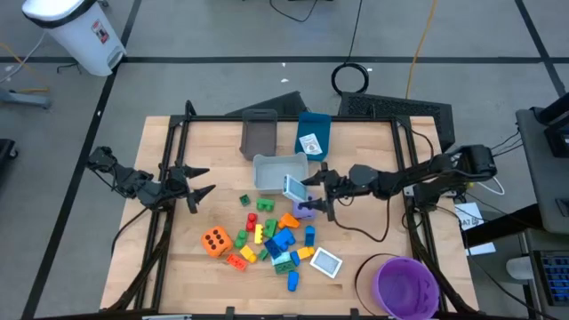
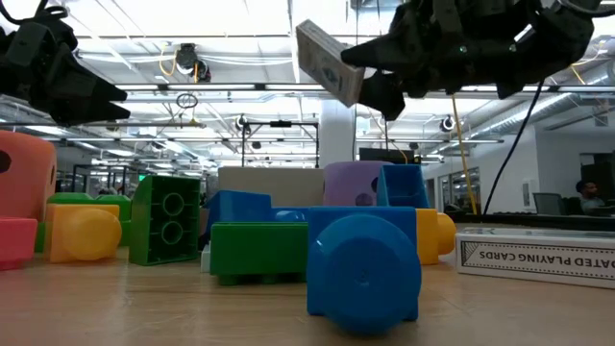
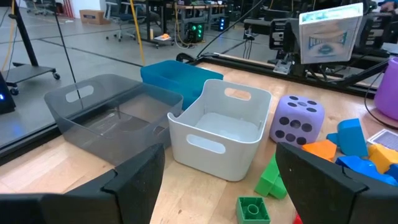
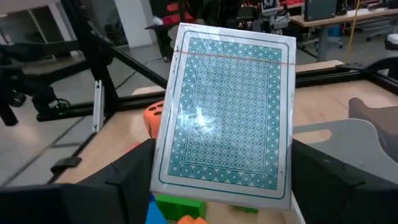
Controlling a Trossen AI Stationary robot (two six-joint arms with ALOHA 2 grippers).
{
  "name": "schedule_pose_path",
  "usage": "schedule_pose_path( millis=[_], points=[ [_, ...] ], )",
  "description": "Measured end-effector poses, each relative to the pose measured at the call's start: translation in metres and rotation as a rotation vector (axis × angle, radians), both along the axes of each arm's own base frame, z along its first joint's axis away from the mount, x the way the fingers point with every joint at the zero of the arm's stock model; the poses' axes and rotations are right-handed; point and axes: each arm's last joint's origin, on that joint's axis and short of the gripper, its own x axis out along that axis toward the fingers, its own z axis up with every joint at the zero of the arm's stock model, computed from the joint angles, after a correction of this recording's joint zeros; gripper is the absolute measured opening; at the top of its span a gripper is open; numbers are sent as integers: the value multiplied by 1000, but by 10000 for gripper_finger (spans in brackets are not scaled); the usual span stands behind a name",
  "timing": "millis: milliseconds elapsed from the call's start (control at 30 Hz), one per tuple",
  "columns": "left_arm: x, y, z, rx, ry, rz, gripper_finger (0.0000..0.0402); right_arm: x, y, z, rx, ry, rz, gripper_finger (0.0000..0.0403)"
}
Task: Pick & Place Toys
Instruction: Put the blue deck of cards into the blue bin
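Card pack [image 4: 227, 118] in right end effector [image 1: 311, 190]

Bare table [image 1: 169, 240] lies open left of the brick pile [image 1: 271, 236]; three bins [image 1: 279, 171] crowd behind it

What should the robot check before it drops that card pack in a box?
1. Right gripper grips the card pack: ok, the pack sits upright between its fingers.
2. Pack lifted free of the brick pile: ok, the low view shows it in the air.
3. Pack over the white bin: cannot tell, it hangs by the bin's near right corner.
4. White bin has room: ok, the left wrist view shows nothing inside it.
5. Left gripper out of the way: ok, open and off to the bin's left.
6. Purple die clear of the drop: ok, it stands beside the bin, not in it.
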Motion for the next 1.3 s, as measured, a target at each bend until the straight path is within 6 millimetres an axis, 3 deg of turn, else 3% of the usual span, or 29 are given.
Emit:
schedule_pose_path(
  millis=[267, 600, 967, 1133, 1300],
  points=[
    [0, 0, 0, 0, 1, 0, 310, 2, -17, 2, 43, -2, -127, 274],
    [0, 0, 0, 1, 1, -1, 310, 20, -13, 29, 50, -22, -296, 274],
    [0, 0, 0, 1, 1, 0, 310, 24, -27, 38, 23, -14, -553, 274],
    [0, 0, 0, 1, 1, 0, 310, 24, -43, 31, 12, 9, -655, 274],
    [0, 0, 0, 1, 1, 0, 310, 32, -88, 26, -12, 165, -788, 274]
  ],
)
